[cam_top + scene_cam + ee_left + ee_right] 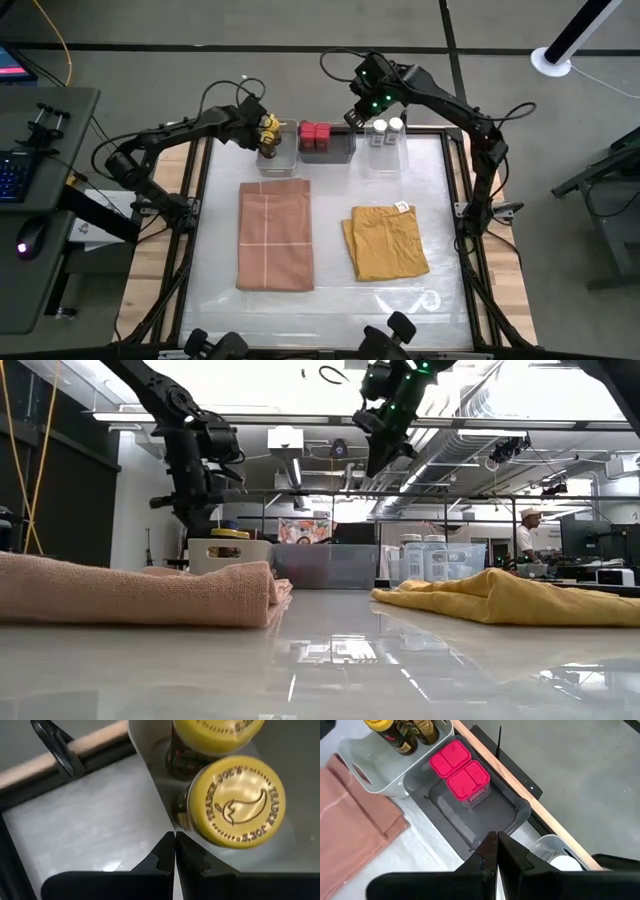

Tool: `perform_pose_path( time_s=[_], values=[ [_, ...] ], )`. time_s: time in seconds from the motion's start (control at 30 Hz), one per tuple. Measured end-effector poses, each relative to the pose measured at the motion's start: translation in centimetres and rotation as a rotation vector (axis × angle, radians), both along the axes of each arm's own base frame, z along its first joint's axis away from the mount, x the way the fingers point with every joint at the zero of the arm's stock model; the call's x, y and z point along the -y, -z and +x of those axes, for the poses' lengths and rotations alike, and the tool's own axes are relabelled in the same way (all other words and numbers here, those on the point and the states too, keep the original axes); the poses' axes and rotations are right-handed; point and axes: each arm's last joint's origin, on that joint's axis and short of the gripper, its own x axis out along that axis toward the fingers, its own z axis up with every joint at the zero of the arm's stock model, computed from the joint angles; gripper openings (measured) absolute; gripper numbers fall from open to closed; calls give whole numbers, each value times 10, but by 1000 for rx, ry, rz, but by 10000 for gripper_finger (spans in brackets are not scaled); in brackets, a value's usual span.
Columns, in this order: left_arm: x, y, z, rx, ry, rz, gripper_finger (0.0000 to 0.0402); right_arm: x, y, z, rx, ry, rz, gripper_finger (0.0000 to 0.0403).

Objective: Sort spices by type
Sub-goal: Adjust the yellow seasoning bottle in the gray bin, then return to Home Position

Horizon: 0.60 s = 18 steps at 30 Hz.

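Two yellow-lidded dark jars (268, 128) (235, 802) stand side by side in a pale bin (281, 166) at the table's far edge. My left gripper (174, 842) (258, 118) hovers shut just above that bin's wall, beside the nearer jar. Two red boxy tins (315, 134) (460, 767) stand together in a grey bin (470, 822). Two clear white-topped shakers (386, 129) (425, 555) stand in a clear bin to the right of it. My right gripper (496, 842) (366, 103) hangs shut, high above the gap between the grey and clear bins.
A folded pink cloth (275, 235) lies on the table's left half and a folded mustard cloth (385, 242) on its right half, both nearer than the three bins. The bins line the far edge, against the table's frame rail (520, 775). A person stands in the room behind.
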Motion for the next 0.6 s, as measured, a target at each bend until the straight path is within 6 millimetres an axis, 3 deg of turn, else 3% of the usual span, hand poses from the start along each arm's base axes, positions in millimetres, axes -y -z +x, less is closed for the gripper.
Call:
perform_pose_path(
  time_s=[0.43, 0.6],
  values=[
    [-2, -4, 2, 32, 52, 27, 0, -1, -2, -2, 8, 18, 11, 0],
    [9, -18, -7, 20, 74, 24, 0, -3, 0, -3, -5, 3, 46, 0]
  ],
)
